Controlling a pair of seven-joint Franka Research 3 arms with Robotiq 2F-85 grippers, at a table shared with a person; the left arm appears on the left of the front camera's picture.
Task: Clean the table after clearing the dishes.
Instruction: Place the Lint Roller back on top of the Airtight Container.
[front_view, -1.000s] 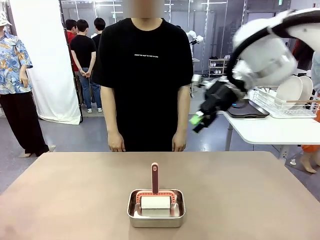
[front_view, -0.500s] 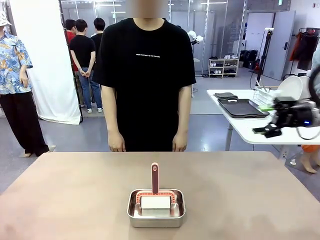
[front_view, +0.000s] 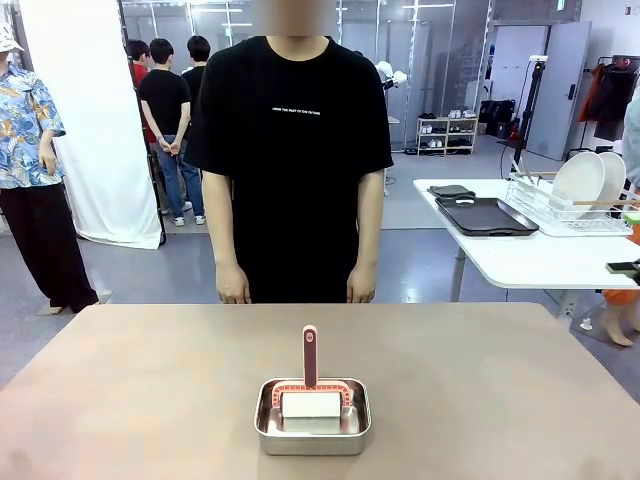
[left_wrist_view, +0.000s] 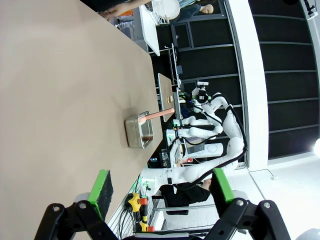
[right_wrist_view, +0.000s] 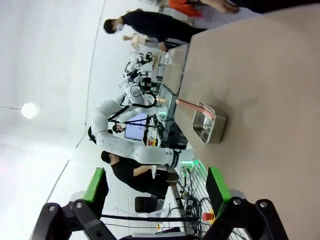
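A: What changed? The right arm has swung out of the front view; it was over the side table a moment ago. Dishes (front_view: 590, 182) now sit in the rack on the white side table, so clearing looks done.

B: Tabletop (front_view: 150, 400)?

A: Bare except the steel pan (front_view: 312, 417) near the robot's edge, centre. A roller with a pink handle (front_view: 310, 355) stands in it. Wiping not started, I'd say.

B: Claws?

A: Left claw (left_wrist_view: 159, 191) spread wide, nothing between the pads, looking along the tabletop at the pan. Right claw (right_wrist_view: 157, 189) also apart, empty, pulled back off the tabletop's side.

B: Person?

A: Standing at the far edge, hands down.
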